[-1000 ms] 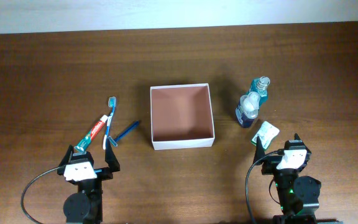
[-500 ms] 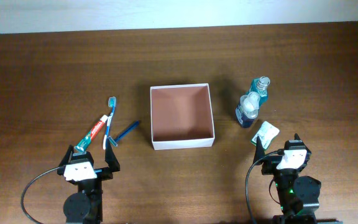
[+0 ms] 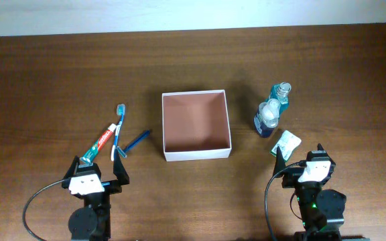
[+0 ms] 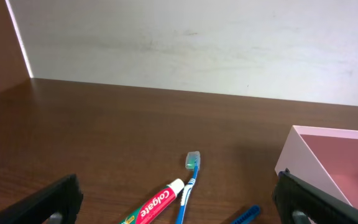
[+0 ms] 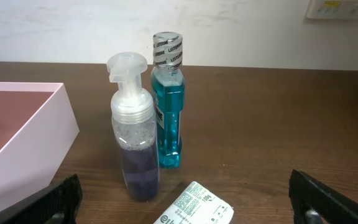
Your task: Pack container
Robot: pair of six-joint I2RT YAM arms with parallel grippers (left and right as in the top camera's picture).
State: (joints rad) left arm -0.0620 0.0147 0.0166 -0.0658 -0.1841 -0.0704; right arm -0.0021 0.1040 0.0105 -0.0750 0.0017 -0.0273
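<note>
At the far left, your left gripper point(image 3: 98, 164) is sitting at the near table edge with its fingers spread wide and nothing between them. Just beyond it one toothpaste tube point(image 3: 100, 144), one toothbrush point(image 3: 118, 127) and one blue-handled stick point(image 3: 138, 140) are lying close together on the table point(image 3: 45, 80); you cannot tell what the stick is. At the table's middle the container point(image 3: 196, 154) is resting flat with its opening facing up. Being square, it is showing no long axis, and its walls are running nearly parallel to the table edges. Only the overhead view is giving you its whole outline and its reddish-brown floor. The left wrist view is catching just one corner at its right edge, and the right wrist view one corner at its left edge. To the container's right, two bottles are standing: a clear pump bottle point(image 3: 267, 119) and a teal bottle point(image 3: 281, 94). From overhead they are overlapping. The right wrist view is showing them upright and just beside each other, the pump bottle nearer. One white-and-green packet point(image 3: 286, 142) is lying in front of them, near your right gripper point(image 3: 299, 159). Its fingers are also spread wide, gripping nothing.
</note>
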